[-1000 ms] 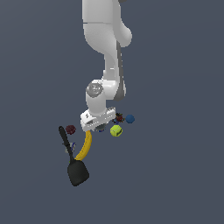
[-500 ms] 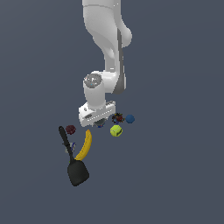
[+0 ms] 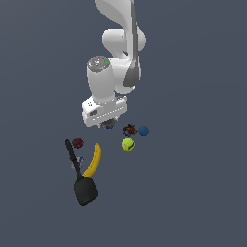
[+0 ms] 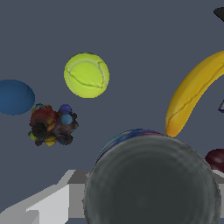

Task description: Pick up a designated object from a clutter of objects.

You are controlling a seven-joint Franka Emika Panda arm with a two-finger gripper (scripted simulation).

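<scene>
In the exterior view a black flat-bladed spatula (image 3: 79, 172), a dark red knobbly ball (image 3: 77, 143) and a curved yellow banana (image 3: 93, 159) are seen leftmost; open floor surrounds them. The small squat blue-sided grey-topped can (image 4: 151, 183) is seen between the white gripper (image 3: 107, 124) jaws; whether they are clenched cannot be told

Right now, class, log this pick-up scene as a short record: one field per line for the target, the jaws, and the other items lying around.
target: small can, grey top, blue side
target position: right under the wrist camera, filling the lower middle of its view
gripper: raised above the clutter; whether the jaws are closed on the can cannot be told
banana: lying flat beside the black spatula
yellow-green ball: near the blue ball
dark red ball: by the spatula handle
multicoloured cluster: beside the blue ball
</scene>
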